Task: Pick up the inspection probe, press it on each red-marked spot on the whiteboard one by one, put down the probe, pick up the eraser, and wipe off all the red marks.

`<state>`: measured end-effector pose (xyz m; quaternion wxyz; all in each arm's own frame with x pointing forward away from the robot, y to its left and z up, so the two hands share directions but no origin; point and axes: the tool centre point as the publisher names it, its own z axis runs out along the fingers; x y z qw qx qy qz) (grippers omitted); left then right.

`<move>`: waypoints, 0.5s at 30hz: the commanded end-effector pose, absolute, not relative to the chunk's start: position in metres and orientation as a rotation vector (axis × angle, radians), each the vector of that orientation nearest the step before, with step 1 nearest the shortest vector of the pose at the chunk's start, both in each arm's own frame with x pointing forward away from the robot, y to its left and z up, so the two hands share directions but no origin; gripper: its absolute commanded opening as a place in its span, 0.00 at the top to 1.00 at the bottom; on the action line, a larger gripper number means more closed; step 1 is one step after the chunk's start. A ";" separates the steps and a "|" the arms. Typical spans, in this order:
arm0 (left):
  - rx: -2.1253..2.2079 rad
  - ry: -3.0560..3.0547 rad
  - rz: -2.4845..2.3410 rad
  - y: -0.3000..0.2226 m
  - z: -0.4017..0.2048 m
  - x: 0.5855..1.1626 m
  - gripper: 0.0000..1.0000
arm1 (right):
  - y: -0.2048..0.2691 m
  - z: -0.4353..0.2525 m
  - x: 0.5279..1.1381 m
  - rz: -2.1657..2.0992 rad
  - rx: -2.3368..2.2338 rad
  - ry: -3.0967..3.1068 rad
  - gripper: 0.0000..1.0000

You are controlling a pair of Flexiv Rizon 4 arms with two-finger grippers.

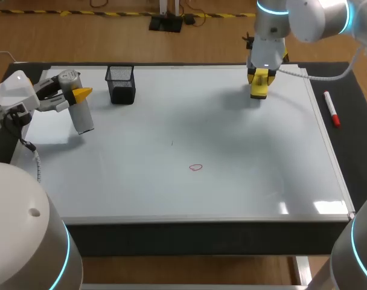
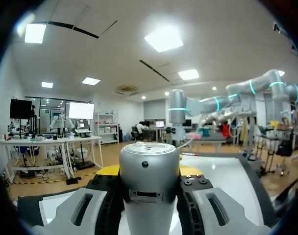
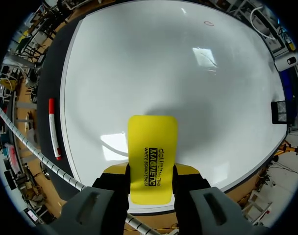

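My left gripper (image 1: 75, 96) is shut on the silver cylindrical inspection probe (image 1: 82, 116), which hangs slightly tilted over the whiteboard's (image 1: 232, 139) left edge. In the left wrist view the probe (image 2: 149, 169) stands between the fingers of the left gripper (image 2: 149, 196). Over the board's back right, my right gripper (image 1: 260, 75) is shut on the yellow eraser (image 1: 259, 87). In the right wrist view the eraser (image 3: 153, 142) sticks out ahead of the right gripper (image 3: 152, 171). I cannot tell if it touches the board. One small red mark (image 1: 196, 167) lies near the board's middle front, and the red mark (image 3: 208, 22) shows far ahead of the eraser.
A black mesh cup (image 1: 121, 84) stands on the board at the back left, close to the probe. A red marker pen (image 1: 332, 109) lies on the dark table to the right of the board; the pen (image 3: 53, 128) also shows beside the eraser.
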<state>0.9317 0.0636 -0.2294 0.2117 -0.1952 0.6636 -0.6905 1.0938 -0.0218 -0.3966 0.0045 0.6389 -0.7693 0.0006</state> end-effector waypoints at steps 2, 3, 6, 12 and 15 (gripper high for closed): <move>-0.499 1.863 -1.928 0.047 -0.226 0.926 1.00 | -0.022 -0.396 1.095 0.004 2.003 -2.405 1.00; -0.480 1.867 -1.942 0.042 -0.226 0.924 1.00 | -0.022 -0.396 1.095 0.004 2.003 -2.405 1.00; -0.436 1.887 -1.964 0.024 -0.223 0.916 1.00 | -0.022 -0.396 1.095 0.004 2.003 -2.405 1.00; -0.374 1.904 -2.036 -0.019 -0.220 0.891 1.00 | -0.022 -0.396 1.095 0.004 2.003 -2.405 1.00; -0.358 1.920 -2.076 -0.042 -0.221 0.880 1.00 | -0.022 -0.396 1.095 0.004 2.003 -2.405 1.00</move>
